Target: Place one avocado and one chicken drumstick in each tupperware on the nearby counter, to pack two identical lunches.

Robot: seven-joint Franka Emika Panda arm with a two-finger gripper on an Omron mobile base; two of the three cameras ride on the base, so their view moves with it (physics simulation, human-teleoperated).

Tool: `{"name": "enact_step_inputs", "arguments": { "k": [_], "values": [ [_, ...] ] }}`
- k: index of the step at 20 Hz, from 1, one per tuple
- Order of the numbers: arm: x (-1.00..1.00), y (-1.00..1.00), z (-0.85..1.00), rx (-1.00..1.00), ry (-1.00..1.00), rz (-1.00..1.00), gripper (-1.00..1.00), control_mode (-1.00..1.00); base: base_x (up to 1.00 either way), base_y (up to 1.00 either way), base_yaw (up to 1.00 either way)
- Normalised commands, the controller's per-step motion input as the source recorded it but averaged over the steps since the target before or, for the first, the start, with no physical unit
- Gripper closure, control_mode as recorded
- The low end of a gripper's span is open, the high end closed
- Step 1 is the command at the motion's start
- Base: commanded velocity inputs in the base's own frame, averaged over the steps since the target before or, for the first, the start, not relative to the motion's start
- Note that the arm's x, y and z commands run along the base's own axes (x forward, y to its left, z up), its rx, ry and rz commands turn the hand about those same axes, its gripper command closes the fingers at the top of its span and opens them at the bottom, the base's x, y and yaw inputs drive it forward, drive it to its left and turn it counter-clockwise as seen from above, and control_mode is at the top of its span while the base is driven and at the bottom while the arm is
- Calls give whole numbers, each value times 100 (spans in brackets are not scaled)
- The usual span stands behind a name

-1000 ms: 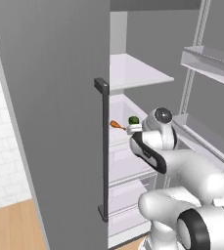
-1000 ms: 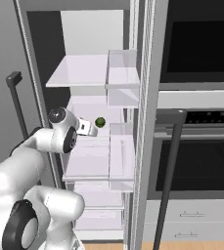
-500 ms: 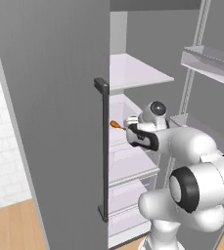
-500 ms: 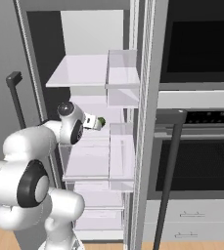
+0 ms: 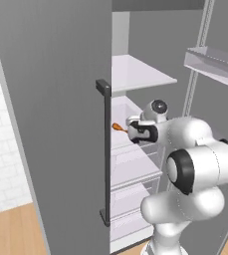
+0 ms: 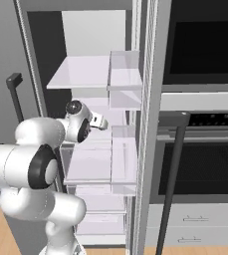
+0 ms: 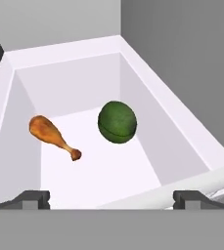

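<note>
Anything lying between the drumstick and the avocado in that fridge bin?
Nothing. In the hand view the chicken drumstick and the avocado lie apart, with bare white bin floor between them.

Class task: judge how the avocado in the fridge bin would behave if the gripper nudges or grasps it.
The avocado looks round and glossy, so it would probably roll when nudged and may slip between the fingers. It lies apart from the drumstick, so a grasp likely won't disturb it.
</note>
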Motion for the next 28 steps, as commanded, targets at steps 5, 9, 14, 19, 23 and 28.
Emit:
{"name": "enact_step_inputs", "arguments": {
  "k": [5, 9, 14, 19, 23, 28],
  "values": [
    [35, 0, -18, 0, 0, -1, -100, -100, 0, 0, 0],
    [39, 0, -24, 0, 0, -1, -100, -100, 0, 0, 0],
    [36, 0, -24, 0, 0, -2, -100, -100, 0, 0, 0],
    [35, 0, -23, 0, 1, -3, -100, -100, 0, 0, 0],
    [39, 0, -24, 0, 0, -3, -100, -100, 0, 0, 0],
    [49, 0, -30, 0, 0, -4, -100, -100, 0, 0, 0]
  ]
}}
